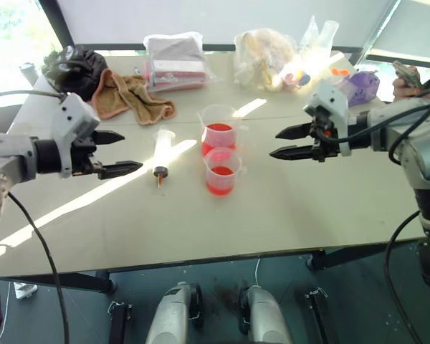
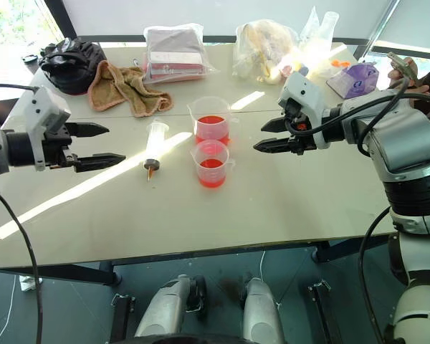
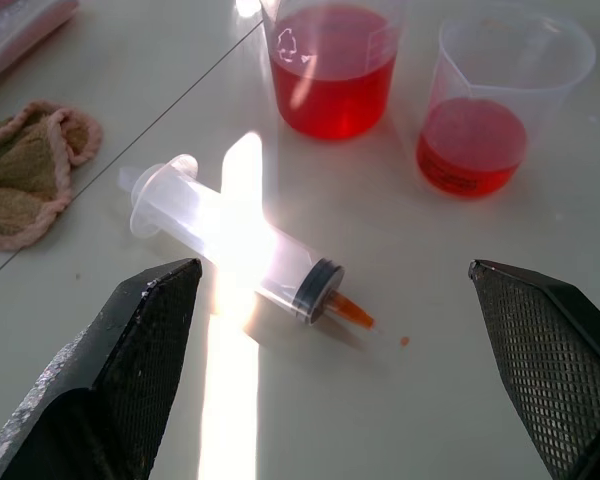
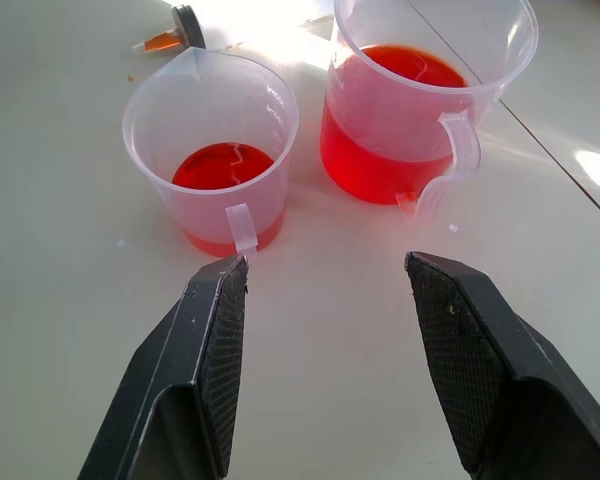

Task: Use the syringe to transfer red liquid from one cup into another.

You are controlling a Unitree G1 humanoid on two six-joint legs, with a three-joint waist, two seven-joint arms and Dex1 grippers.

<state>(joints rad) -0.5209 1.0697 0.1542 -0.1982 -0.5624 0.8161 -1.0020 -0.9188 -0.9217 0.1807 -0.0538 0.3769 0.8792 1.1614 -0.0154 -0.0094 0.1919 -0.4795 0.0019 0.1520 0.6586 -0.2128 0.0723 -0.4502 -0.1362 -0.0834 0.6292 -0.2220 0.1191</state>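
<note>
L gripper [image 1: 118,153] jaws wide apart, empty, above table [image 1: 294,215] left of the syringe [image 1: 161,152]. R gripper [image 1: 288,142] jaws parted, empty, right of both beakers. Syringe lies flat, plunger seal near orange tip, beside larger beaker [image 1: 218,127]. Smaller beaker [image 1: 221,170] just in front; both hold red liquid [image 1: 219,135].

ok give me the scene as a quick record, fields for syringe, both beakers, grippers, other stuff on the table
syringe: lying on the table, free, empty
larger beaker: upright, red liquid inside
smaller beaker: upright, nearer the robot, red liquid low
left gripper: open, beside syringe
right gripper: open, beside beakers
other: brown towel, bagged items
</note>
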